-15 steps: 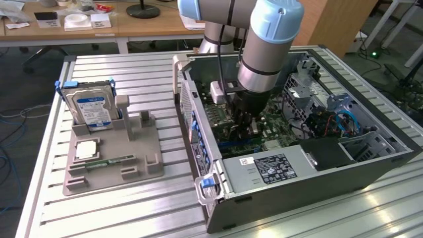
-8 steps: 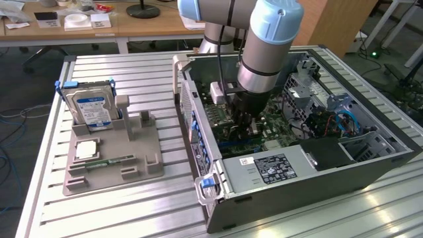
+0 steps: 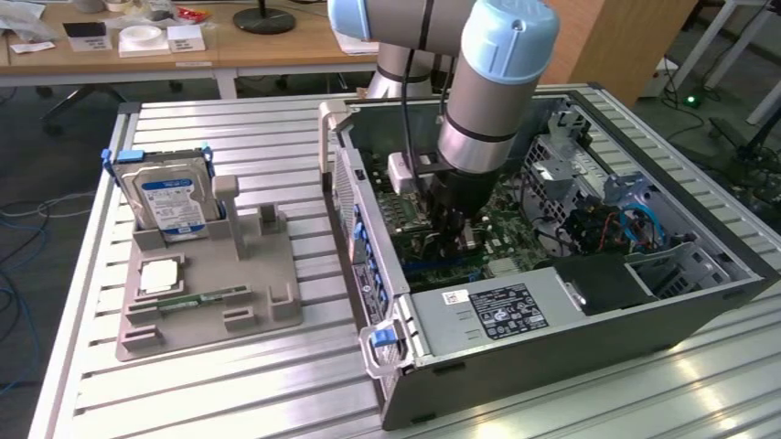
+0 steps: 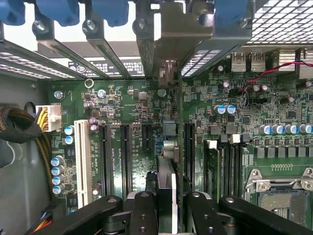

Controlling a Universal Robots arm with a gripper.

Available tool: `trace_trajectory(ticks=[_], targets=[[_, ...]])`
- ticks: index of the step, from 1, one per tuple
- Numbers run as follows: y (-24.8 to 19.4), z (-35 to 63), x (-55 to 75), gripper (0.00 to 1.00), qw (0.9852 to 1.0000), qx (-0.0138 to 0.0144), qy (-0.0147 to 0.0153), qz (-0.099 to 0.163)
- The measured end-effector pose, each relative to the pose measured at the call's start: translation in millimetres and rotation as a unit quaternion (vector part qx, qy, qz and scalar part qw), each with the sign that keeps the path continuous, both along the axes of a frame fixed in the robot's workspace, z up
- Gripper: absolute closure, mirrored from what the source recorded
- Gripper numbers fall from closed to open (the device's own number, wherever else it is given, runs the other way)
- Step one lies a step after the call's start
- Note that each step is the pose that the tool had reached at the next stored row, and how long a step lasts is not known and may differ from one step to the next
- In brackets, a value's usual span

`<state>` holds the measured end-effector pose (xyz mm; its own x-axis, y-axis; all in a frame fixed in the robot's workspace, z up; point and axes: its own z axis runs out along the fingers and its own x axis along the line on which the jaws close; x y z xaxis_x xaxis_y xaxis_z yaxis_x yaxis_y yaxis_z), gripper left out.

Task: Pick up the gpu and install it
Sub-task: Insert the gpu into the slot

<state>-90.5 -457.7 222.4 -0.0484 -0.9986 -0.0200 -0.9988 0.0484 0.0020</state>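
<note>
I see open room above the motherboard (image 4: pixel 122 98). The power supply (image 3: pixel 525 306) and cables (image 3: pixel 628 229) flank it; the gpu (image 4: pixel 168 147) stands over it.

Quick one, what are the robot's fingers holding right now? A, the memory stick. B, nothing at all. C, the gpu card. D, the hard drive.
C: in the wrist view the fingers clamp the gpu edge-on above the motherboard, while the hard drive stands in the grey holder outside the case.

gripper (image 4: pixel 166 208) clamps the gpu (image 4: pixel 169 139) edge-on — over the green motherboard (image 4: pixel 274 112) slots
</note>
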Motion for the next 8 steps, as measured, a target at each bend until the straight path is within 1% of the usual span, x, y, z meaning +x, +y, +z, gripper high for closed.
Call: trace_trajectory(ticks=[8], targets=[[0.0, -2.1, 0.0, 0.73, 1.0000, 0.0000, 0.0000, 0.000]])
